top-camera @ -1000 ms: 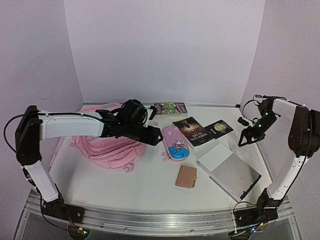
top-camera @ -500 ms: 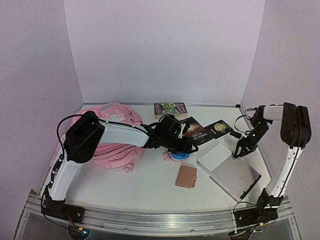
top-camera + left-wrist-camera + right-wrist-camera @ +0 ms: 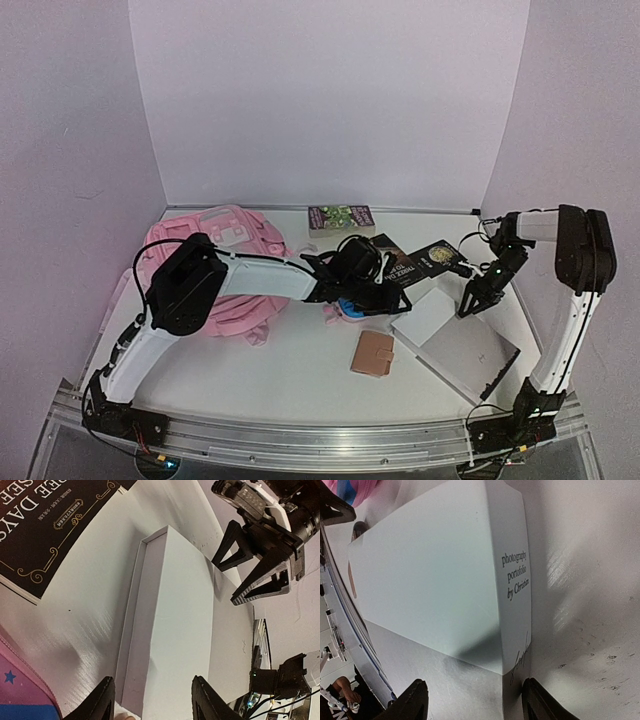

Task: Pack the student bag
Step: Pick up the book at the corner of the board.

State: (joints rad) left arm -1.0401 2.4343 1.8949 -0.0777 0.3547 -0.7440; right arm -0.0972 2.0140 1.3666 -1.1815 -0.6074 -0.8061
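Two arms reach in over the white table [image 3: 300,400]. Nearest their bases, at about 5 o'clock from the table's middle, a tan wallet [image 3: 372,353] lies flat. Just beyond it, toward 4 o'clock, a thick white and grey photography portfolio [image 3: 428,316] lies flat. The left gripper [image 3: 152,692] hangs at the portfolio's 9 o'clock end, jaws parted and grasping nothing. The right gripper [image 3: 472,684] hovers at the 3 o'clock end by the lettered spine, its jaws likewise apart and empty. A pink pencil case [image 3: 348,308] with a blue patch peeks out beneath the left wrist. Farther back lie a dark book [image 3: 395,262] and a small black book [image 3: 440,256]. The student bag [image 3: 215,265] sprawls at 9 to 10 o'clock, well apart from both grippers, with the left arm passing over its near edge. A green book [image 3: 341,217] sits at 12 o'clock by the back wall.
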